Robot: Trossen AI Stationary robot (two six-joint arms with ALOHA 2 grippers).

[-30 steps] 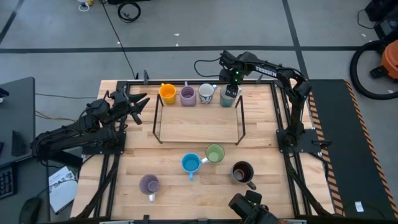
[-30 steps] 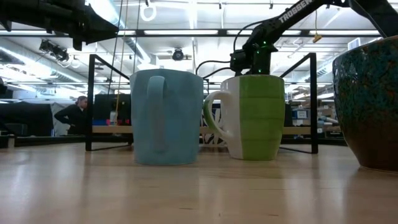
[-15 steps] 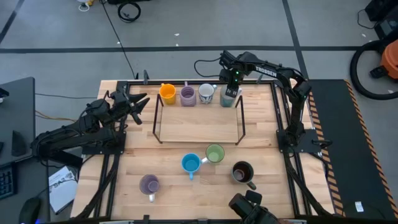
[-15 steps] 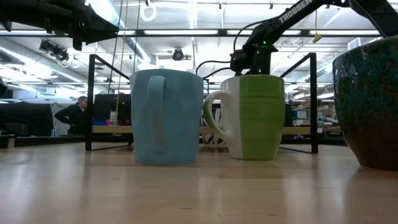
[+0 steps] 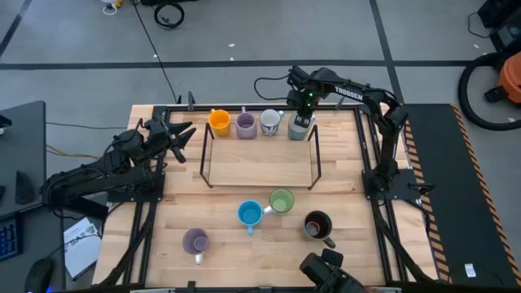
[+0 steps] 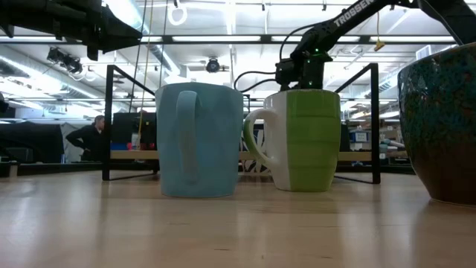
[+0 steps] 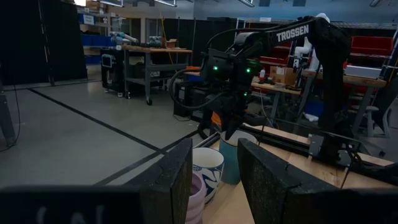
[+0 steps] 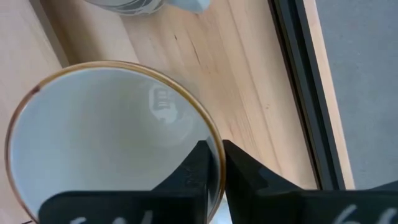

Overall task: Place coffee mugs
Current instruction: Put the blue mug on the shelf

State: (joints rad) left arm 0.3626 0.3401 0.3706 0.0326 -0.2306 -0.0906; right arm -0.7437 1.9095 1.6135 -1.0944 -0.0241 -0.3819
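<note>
A pale grey mug point(image 5: 299, 128) with a white inside stands on the table at the right end of a far row, beside a patterned white mug point(image 5: 270, 122), a purple mug point(image 5: 246, 124) and an orange mug point(image 5: 219, 122). My right gripper point(image 8: 214, 163) points down over it and is shut on its rim. Nearer stand a blue mug point(image 5: 249, 214), a green mug point(image 5: 281, 200), a dark brown mug point(image 5: 317, 225) and a second purple mug point(image 5: 195, 241). My left gripper point(image 7: 214, 180) hovers open and level over the table's left side, holding nothing. My right gripper pinches the pale grey mug's wall at the rim point(image 8: 216, 144), one finger point(image 8: 198, 169) inside the mug and one point(image 8: 241, 171) outside. The fingers come from above, pointing down. The mug is upright with the wooden table top under it.
A black wire rack point(image 5: 260, 159) frames the middle of the table, with bare wood inside it. The black table frame rail point(image 8: 305, 93) runs close beside the held mug. In the low view the blue mug point(image 6: 199, 140) and green mug point(image 6: 301, 140) stand in front.
</note>
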